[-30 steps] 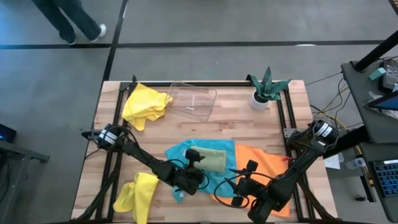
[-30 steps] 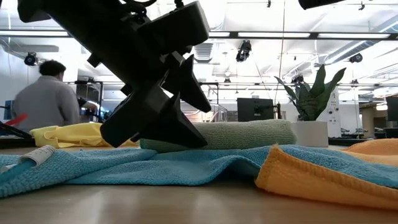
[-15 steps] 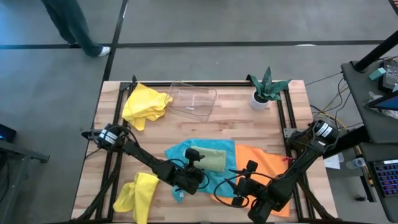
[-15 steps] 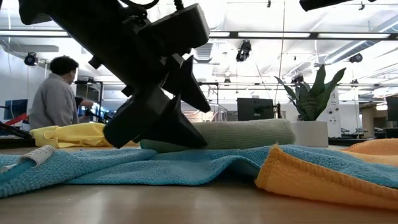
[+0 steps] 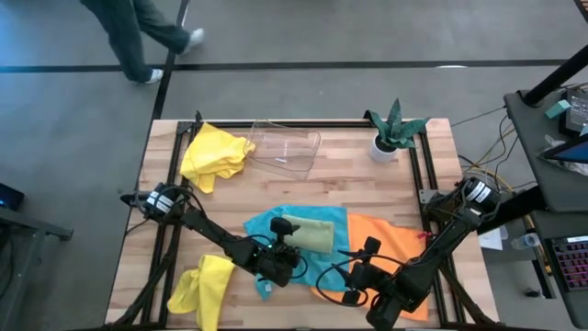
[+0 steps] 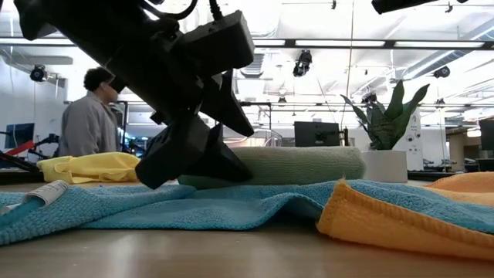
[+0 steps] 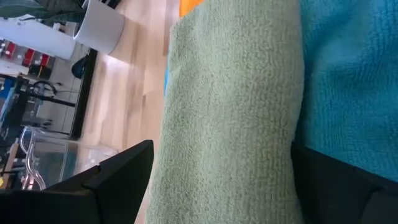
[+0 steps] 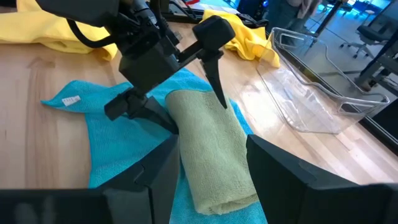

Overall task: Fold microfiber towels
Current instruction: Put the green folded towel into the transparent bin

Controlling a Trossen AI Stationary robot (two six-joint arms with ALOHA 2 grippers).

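Straddling the folded green towel (image 8: 212, 152) with my left gripper (image 8: 180, 93), I am keeping its two fingers spread wide, one on each side of the roll, and not pinching it. The left wrist view is showing the green towel (image 7: 230, 118) filling the gap between those fingers. The green towel (image 5: 310, 235) is lying on top of the blue towel (image 5: 268, 226), which is spread flat near the middle of the table (image 5: 367, 184). The orange towel (image 5: 386, 237) is lying flat just beside the blue one, on its right, their edges touching or overlapping.

I am holding my right gripper (image 5: 349, 294) near the front edge, beside the orange towel, with its fingers partly apart and nothing between them.

One yellow towel (image 5: 214, 154) is sitting crumpled at the back left corner, next to the clear plastic tray (image 5: 287, 147). The other yellow towel (image 5: 202, 290) is bunched at the front left. The small plant (image 5: 393, 129) in its white pot is standing at the back right. A person (image 6: 89, 116) is walking in the room beyond the table.
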